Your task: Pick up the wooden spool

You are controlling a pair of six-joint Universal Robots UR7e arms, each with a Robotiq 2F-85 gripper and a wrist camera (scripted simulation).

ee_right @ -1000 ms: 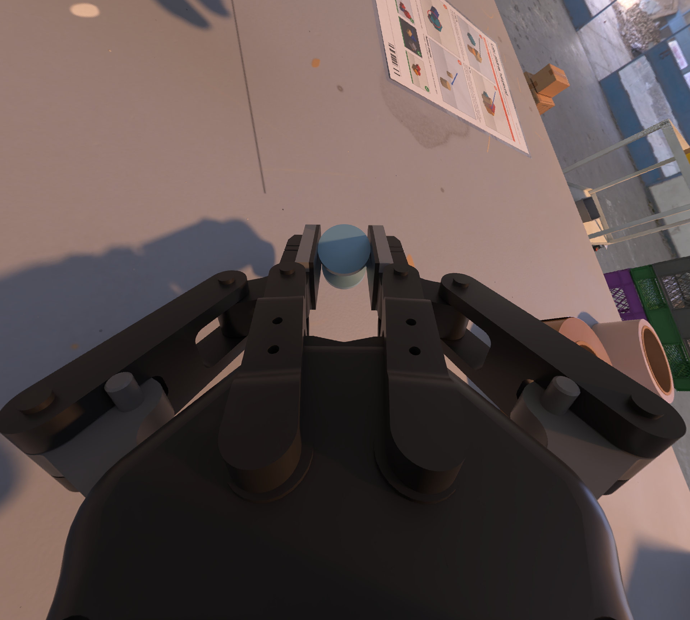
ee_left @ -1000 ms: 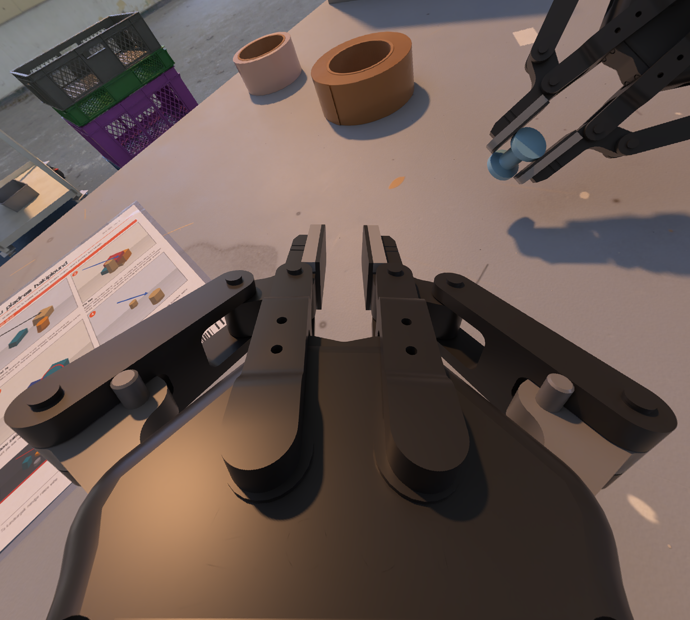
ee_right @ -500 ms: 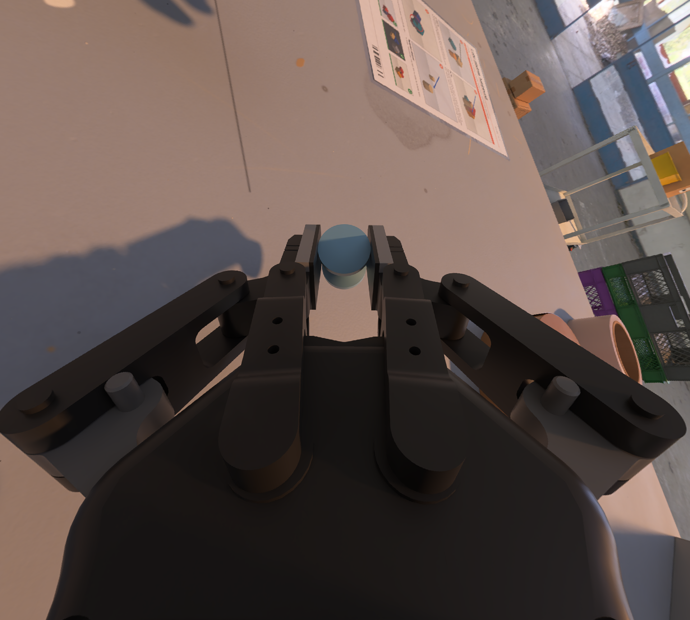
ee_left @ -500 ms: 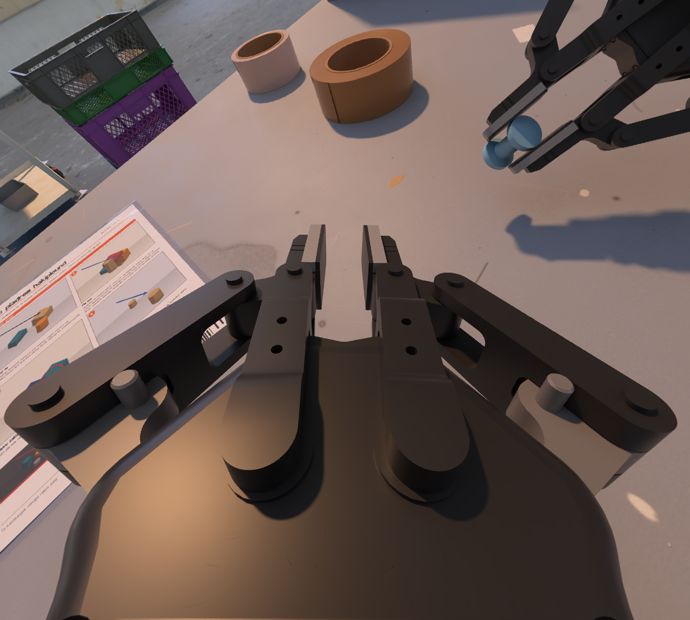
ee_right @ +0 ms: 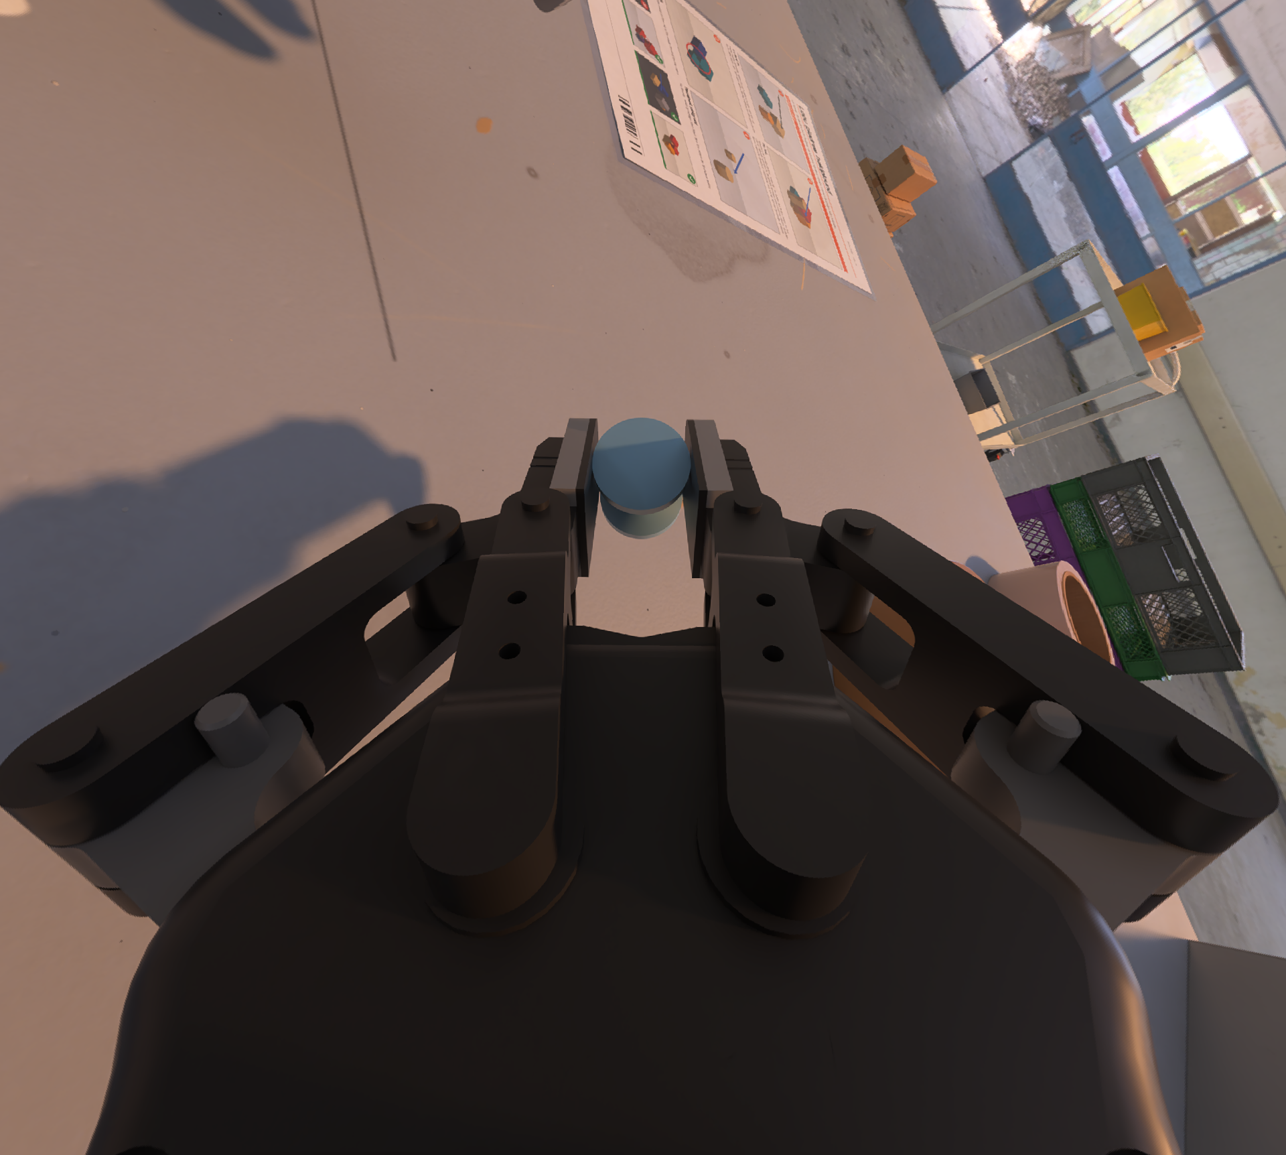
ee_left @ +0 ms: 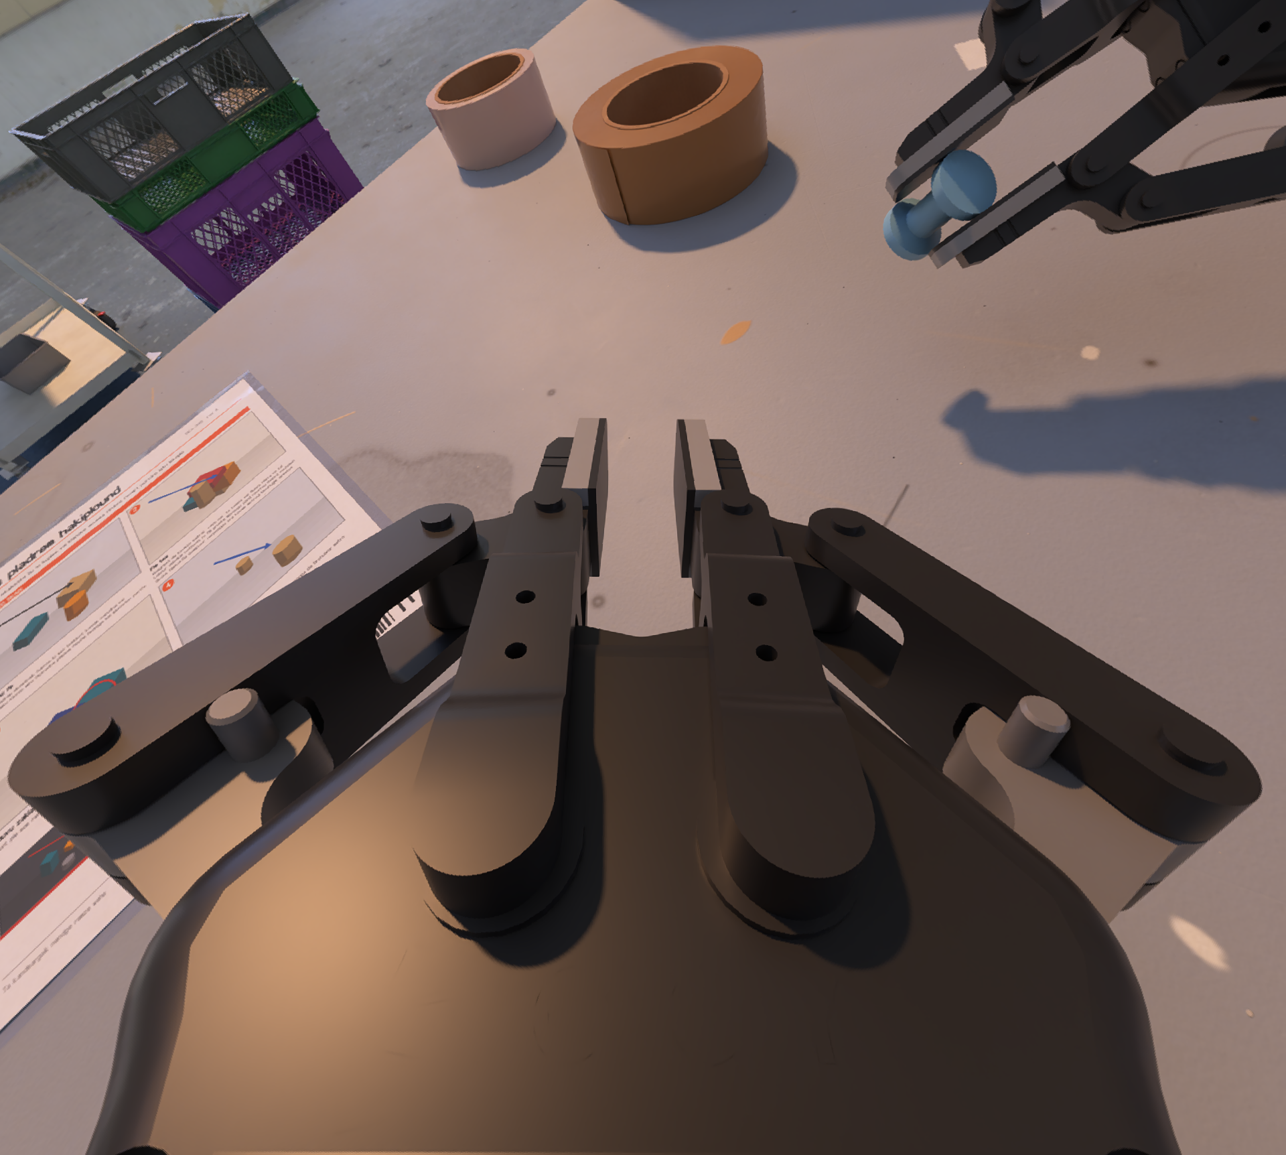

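Fingers [ee_right: 704,455] of the right gripper [ee_right: 640,457] are clamped on the upper flange of the wooden spool [ee_right: 640,467], which is painted blue and is carried clear of the worktop [ee_left: 487,300]; against the frames of a second ago, it is seen higher above its shadow [ee_left: 1085,425] in the left wrist view, and more of the hall beyond the worktop edge is taken in by the right wrist view. From this the lift is judged as good as done, with only a secure hold left to be kept. The spool is shaped as two rounded discs joined by a thin waist, smooth and matte. The left gripper [ee_left: 640,460] is held slackened over bare worktop, nothing between its flat grey pads. Farther off, a brown tape roll [ee_left: 671,137] and a pale pink roll [ee_left: 490,109] are set side by side, both hollow cylinders, and a glossy printed sheet [ee_left: 139,565] is laid flat on the speckled grey surface.
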